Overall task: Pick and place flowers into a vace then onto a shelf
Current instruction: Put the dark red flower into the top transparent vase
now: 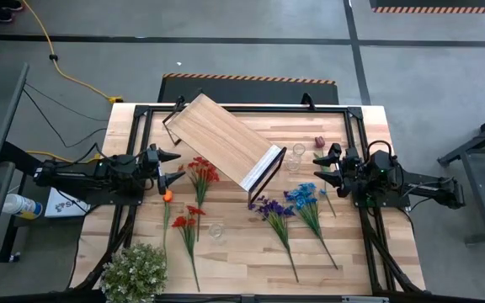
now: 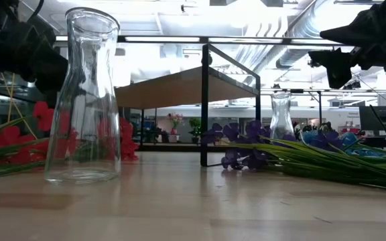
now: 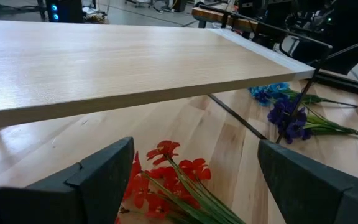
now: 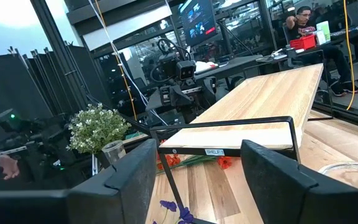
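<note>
Flowers [image 1: 194, 220] lie on the surface [image 1: 242, 252] beside the shelf [image 1: 224, 139]; left pincer [image 1: 173, 167] and right pincer [image 1: 320, 169] stand spread, holding nothing.

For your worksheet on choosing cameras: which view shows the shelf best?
The high view: the whole shelf shows, lying at an angle. The low view sees its underside and frame, the left wrist view its board, the right wrist view one end bracket and the board.

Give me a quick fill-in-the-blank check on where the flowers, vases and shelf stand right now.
1. Every flower sprig, such as the blue flowers, lies on the ____.
2. The clear vase closest in the low view holds ____ flowers.
3. The shelf top carries ____ vases.
4. Both grippers, left and right, have their jaws ____.

Missing words: table; no; no; open
</note>
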### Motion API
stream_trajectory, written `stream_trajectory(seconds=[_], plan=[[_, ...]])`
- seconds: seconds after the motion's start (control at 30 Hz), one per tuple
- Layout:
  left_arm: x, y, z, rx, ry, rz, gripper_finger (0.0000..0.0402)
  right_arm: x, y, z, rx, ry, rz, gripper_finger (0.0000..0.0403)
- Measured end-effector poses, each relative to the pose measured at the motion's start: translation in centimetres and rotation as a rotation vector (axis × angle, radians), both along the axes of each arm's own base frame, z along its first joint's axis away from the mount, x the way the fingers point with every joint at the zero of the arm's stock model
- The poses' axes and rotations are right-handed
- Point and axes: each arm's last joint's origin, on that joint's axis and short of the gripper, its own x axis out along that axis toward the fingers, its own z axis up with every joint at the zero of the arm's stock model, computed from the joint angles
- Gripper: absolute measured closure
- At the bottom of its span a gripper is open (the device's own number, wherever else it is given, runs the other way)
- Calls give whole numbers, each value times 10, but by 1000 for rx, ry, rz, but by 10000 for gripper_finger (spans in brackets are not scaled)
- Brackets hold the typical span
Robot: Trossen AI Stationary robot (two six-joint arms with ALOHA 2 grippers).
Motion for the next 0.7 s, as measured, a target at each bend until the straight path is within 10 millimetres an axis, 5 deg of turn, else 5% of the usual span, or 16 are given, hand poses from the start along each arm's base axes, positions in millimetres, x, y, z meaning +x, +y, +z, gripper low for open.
stream_trajectory(seconds=[0.33,0.7], plan=[[0,0,0,0,-1,0,25,0,0,3,26,-33,4,174],[0,0,0,-2,-2,-1,25,-11,2,34,14,-365,20,175]])
